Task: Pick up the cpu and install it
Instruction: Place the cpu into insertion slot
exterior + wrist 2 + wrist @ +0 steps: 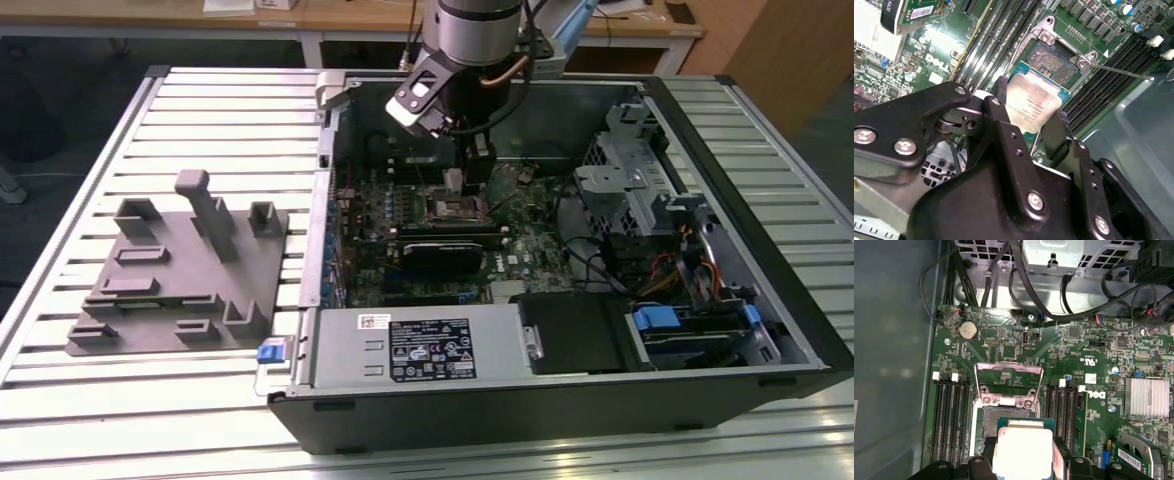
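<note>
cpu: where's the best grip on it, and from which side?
Pinch the cpu on two opposite thin edges, coming straight down from above its flat metal top. It is thin and square, so likely only the edges offer purchase; the gripper holds it that way over the socket.

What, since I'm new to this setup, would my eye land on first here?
The silvery cpu gripped by the black gripper, poised at the open socket on the green motherboard in both wrist views. In the exterior view, the opened computer case lies on a slatted table, with a grey tray at that view's left.
</note>
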